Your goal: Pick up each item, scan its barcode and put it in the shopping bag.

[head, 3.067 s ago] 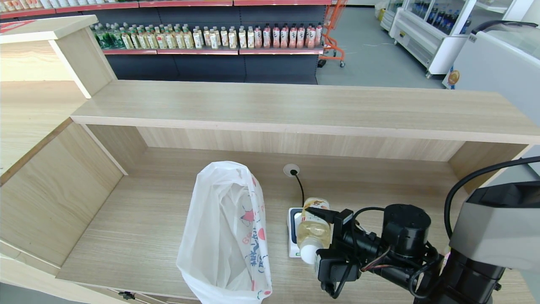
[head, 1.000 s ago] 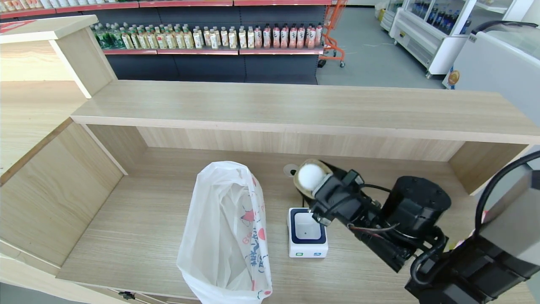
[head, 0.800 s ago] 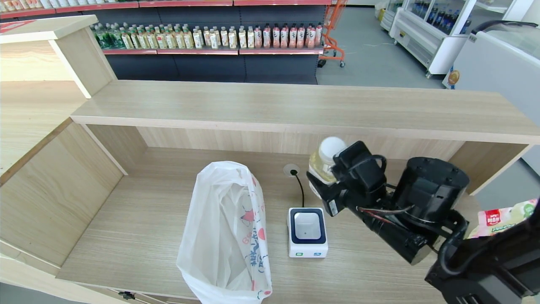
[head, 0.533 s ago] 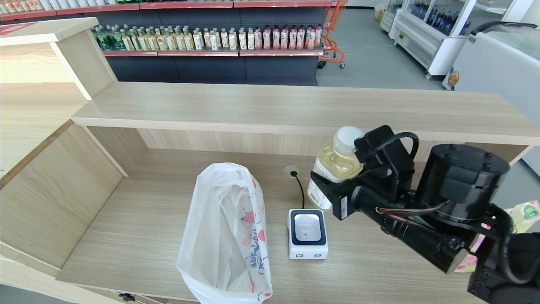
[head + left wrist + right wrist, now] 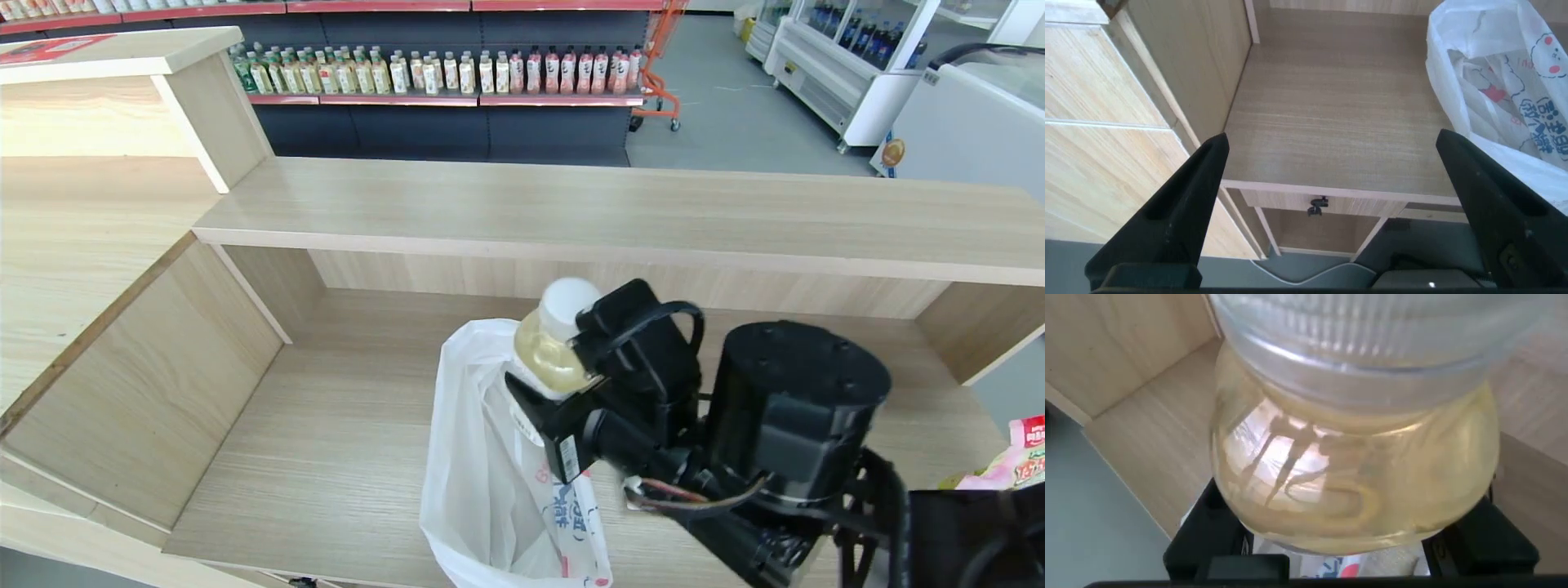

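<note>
— Where is the bottle point(image 5: 549, 353) at the checkout?

— In the grasp of the right claw point(image 5: 571, 384), which is clamped on its body from both sides. The bottle stands close to upright, white cap on top, pale yellow liquid inside, and hangs over the open mouth of the shopping bag point(image 5: 482, 457). Whether its base is already past the rim of the bag cannot be told from the head view.

— And from the right wrist?

— There the bottle point(image 5: 1355, 457) is seen from just above, its ribbed cap and rounded shoulder close to the lens, with the black parts of the claw on either side of it lower down.

— What of the bag?

— The thin white plastic bag, printed with red and blue figures, stands open on the wooden table point(image 5: 326, 457), near its front edge.

— The other arm?

— The left claw point(image 5: 1331, 155) is spread wide and holds nothing. It hangs above the front edge of the table, with the bag point(image 5: 1503, 90) off to one side of it.

— Anything else in shot?

— A pink and green packet point(image 5: 1012, 461) lies at the far right of the table, and shelves point(image 5: 433, 73) of bottled drinks line the aisle behind.
</note>
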Controlling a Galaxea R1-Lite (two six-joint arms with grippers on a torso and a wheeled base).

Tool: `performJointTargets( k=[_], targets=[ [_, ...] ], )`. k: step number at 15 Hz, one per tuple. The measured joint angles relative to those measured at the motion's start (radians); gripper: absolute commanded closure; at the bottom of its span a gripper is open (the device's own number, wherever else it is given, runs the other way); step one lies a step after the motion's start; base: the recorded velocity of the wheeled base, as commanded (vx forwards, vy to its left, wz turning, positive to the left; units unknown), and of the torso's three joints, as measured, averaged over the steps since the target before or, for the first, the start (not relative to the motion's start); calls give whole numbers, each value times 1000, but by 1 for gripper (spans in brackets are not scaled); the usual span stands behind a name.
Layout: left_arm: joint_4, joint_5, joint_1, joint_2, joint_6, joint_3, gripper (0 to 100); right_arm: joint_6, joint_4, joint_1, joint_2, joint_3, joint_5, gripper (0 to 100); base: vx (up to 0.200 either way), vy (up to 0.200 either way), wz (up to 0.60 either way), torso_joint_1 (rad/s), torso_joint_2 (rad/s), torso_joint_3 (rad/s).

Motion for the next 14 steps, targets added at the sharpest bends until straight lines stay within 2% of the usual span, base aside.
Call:
performJointTargets(
  k=[3,7,14],
  targets=[
    [0,-1,1,0,-3,0,0,-102,-15,52,100,-26,-139,100,0,0,0,0,0,0],
    [0,0,1,0,-4,0,0,-148,-196,90,226,-24,-222,100,0,0,0,0,0,0],
    [0,0,0,0,-4,0,0,-153,-242,85,317,8,-224,100,0,0,0,0,0,0]
  ],
)
